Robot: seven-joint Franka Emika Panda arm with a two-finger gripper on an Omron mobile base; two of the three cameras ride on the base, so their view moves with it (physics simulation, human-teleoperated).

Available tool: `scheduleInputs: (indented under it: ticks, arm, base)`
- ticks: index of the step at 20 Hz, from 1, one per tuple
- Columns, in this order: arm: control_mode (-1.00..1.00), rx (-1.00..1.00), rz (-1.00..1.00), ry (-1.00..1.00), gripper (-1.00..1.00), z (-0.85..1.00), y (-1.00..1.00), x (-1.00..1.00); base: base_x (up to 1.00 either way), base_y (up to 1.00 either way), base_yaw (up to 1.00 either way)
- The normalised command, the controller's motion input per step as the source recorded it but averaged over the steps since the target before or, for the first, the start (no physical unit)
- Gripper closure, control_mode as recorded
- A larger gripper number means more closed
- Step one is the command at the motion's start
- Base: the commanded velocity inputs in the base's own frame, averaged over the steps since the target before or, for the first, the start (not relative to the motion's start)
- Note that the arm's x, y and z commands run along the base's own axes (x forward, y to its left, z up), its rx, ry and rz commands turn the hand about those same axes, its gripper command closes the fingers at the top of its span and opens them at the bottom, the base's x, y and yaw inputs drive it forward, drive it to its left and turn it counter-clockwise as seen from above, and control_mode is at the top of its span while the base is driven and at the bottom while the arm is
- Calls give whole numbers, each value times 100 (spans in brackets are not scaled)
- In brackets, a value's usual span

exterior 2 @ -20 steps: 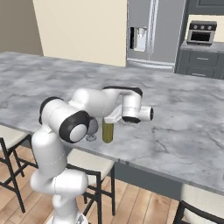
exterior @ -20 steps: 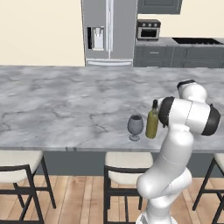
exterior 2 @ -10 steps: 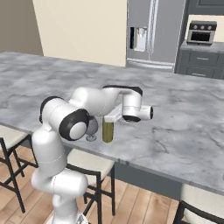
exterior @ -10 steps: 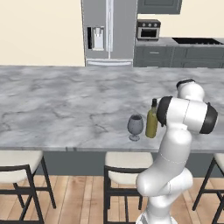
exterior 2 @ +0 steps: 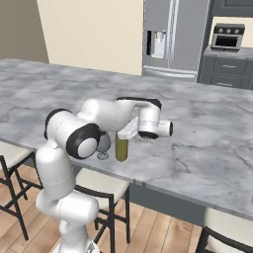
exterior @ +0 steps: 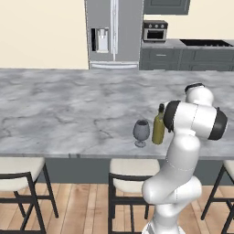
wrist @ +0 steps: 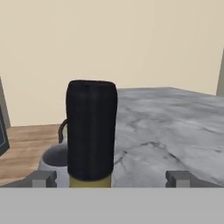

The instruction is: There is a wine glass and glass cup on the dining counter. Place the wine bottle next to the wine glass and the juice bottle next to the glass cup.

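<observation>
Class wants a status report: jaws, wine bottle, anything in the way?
Jaws open, either side of the wine bottle top. Bottle upright on the counter beside the wine glass. Nothing in the way.

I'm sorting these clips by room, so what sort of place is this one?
A home kitchen, rendered: a long marble dining counter with stools tucked under it, and a steel fridge and toaster oven behind.

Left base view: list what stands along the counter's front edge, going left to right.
wine glass → wine bottle → the robot's white arm, all at the near edge of the dining counter.
</observation>
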Motion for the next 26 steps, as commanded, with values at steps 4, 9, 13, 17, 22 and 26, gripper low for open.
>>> scheduleInputs:
  ticks: [4,9,13,17,22,26]
  arm:
    - [-100,0,0,-6,-100,-6,0,-1]
    - [-100,0,0,0,-100,0,-1,-11]
    - [-100,0,-1,0,-100,0,0,-14]
    - [-100,0,-2,2,-100,0,0,-9]
    - [-100,0,-3,3,-100,0,0,-3]
    - [-100,0,-4,0,-100,3,-7,-11]
  base:
    - [0,0,0]
    - [0,0,0]
    - [0,0,0]
    - [0,0,0]
    - [0,0,0]
    - [0,0,0]
